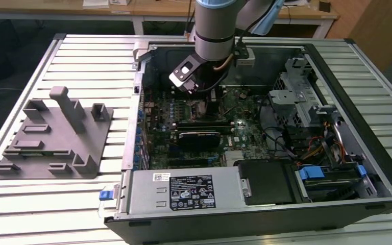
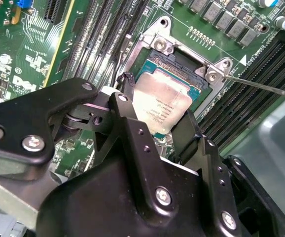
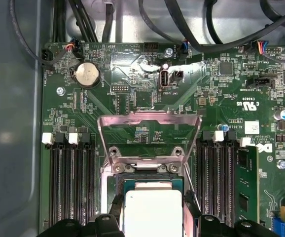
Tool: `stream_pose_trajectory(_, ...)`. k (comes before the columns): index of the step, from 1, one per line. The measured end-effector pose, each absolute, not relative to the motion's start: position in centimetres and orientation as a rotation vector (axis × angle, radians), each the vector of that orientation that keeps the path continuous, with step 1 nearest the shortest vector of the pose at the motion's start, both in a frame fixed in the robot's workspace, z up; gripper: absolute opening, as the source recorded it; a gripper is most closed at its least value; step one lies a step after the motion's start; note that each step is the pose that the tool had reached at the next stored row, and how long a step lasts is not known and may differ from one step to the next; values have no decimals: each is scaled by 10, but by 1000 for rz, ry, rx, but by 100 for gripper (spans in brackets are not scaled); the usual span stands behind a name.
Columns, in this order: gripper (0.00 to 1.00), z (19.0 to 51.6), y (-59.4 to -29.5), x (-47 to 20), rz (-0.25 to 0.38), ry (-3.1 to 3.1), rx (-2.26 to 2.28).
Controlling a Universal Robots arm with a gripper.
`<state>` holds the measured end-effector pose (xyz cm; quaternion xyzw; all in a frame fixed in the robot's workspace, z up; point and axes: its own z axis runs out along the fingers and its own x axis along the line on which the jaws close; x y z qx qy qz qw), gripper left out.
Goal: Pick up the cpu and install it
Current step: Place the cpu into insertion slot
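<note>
Hand (image 2: pixel 157 111) grips the cpu (image 2: pixel 163 101) by two opposite edges, drawn narrow around it, right over the open socket (image 2: pixel 178 61) on the green board (image 2: pixel 29 59) inside the computer case (image 1: pixel 359 66); whether it is seated I cannot tell. Metal cover (image 3: pixel 147 154) stands flipped back. Grey block (image 1: pixel 53 138) lies on the slatted surface (image 1: pixel 80 51), at the exterior view's left of the case

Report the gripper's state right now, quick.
Gripper: closed on the cpu, holding it by two opposite edges just over the open socket.
</note>
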<state>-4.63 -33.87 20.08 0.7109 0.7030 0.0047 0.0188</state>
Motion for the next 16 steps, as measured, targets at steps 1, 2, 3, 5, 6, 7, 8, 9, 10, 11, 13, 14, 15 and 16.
stream_pose_trajectory(1,55,200,-339,-46,15,2183,2207)
stream_pose_trajectory(2,55,200,-339,-46,15,2183,2207)
stream_pose_trajectory(3,55,199,-339,-46,14,2182,2207)
stream_pose_trajectory(5,55,198,-339,-46,15,2183,2207)
stream_pose_trajectory(6,55,198,-339,-46,15,2182,2207)
stream_pose_trajectory(7,55,197,-339,-47,15,2182,2207)
stream_pose_trajectory(8,55,196,-339,-47,15,2182,2207)
stream_pose_trajectory(9,55,196,-339,-47,15,2183,2207)
stream_pose_trajectory(10,55,196,-338,-47,15,2183,2206)
stream_pose_trajectory(11,55,195,-338,-48,15,2184,2206)
stream_pose_trajectory(13,55,195,-338,-48,15,2186,2204)
stream_pose_trajectory(14,55,194,-338,-48,16,2188,2203)
stream_pose_trajectory(15,55,194,-338,-48,16,2190,2201)
stream_pose_trajectory(16,55,194,-338,-48,17,2193,2199)
